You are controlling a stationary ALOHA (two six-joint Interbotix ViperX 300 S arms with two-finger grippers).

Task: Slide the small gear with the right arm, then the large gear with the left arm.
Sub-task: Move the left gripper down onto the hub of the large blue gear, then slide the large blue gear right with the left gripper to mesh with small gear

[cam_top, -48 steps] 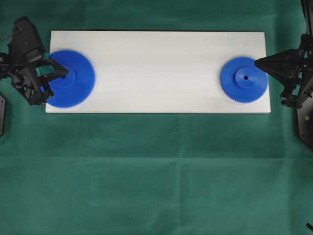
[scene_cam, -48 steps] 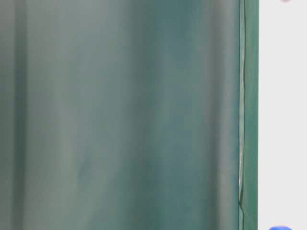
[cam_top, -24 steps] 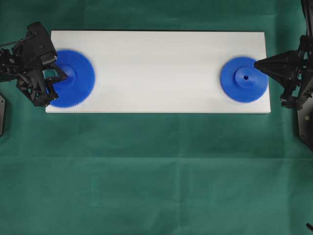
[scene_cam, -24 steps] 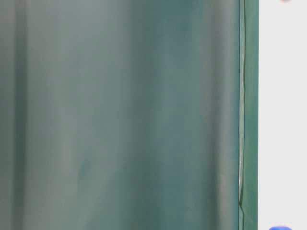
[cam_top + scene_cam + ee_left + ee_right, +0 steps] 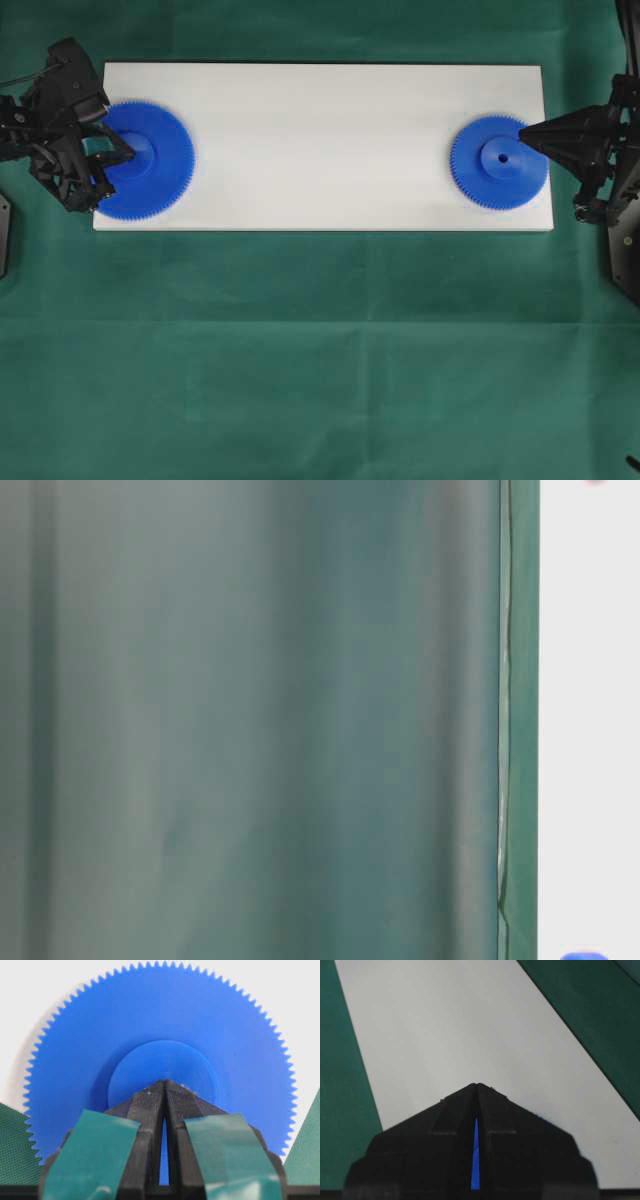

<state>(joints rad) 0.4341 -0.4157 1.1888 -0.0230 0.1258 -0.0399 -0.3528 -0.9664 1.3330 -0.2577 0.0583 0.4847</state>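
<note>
The large gear point(image 5: 150, 160) lies flat at the left end of the white board point(image 5: 320, 140). My left gripper point(image 5: 127, 156), with teal marks, is shut with nothing in it. In the left wrist view its tips point(image 5: 165, 1083) meet over about the middle of the large gear's point(image 5: 165, 1020) raised hub. The small gear point(image 5: 497, 163) lies flat at the board's right end. My right gripper point(image 5: 523, 137) is shut, its point over the gear's far right rim. In the right wrist view the right gripper point(image 5: 477, 1085) hides the small gear, except a blue sliver point(image 5: 475, 1160) between the fingers.
Green cloth point(image 5: 320, 350) covers the table around the board. The board's long middle stretch point(image 5: 320, 170) lies bare between the two gears. In the table-level view the white board point(image 5: 590, 720) runs beside the green cloth, with a bit of blue gear point(image 5: 584, 957) at the frame's edge.
The left arm has shifted and drawn its tip slightly back toward the left over the large gear. The right gripper's point has crept a little toward the board's front. Neither gear has moved.
</note>
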